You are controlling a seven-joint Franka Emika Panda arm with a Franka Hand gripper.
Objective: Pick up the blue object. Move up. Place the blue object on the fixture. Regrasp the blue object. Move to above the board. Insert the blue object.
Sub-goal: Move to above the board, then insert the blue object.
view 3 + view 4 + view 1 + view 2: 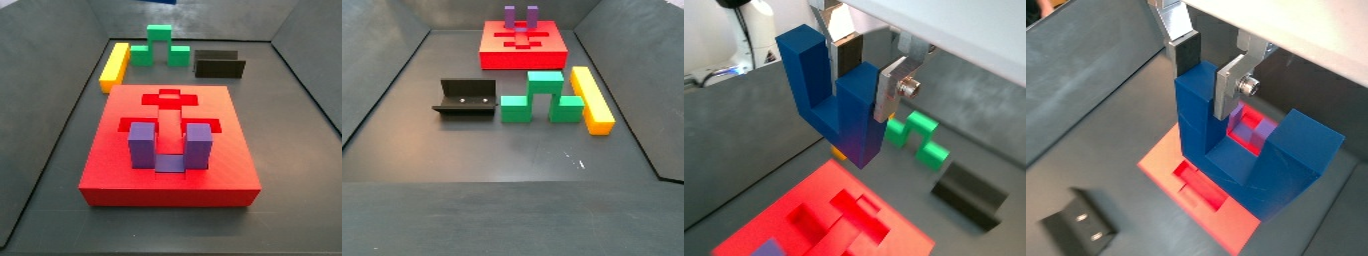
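Note:
The gripper [859, 76] is shut on one upright prong of the dark navy-blue U-shaped object [828, 92] and holds it in the air. In both wrist views the red board [802, 200] lies below it. The gripper [1208, 72] and the blue object [1247, 150] also show above the board [1160, 155], whose cut-outs are partly hidden by the block. The black fixture [969, 192] stands on the floor beside the board, with nothing on it [465, 98]. Neither the gripper nor the blue object shows in the side views, except for the blue object's lower edge at the top of one.
A purple U-shaped block [167, 145] sits in the board [104, 165]. A green block [543, 98] and a yellow bar [591, 98] lie next to the fixture [219, 65]. Dark walls enclose the floor.

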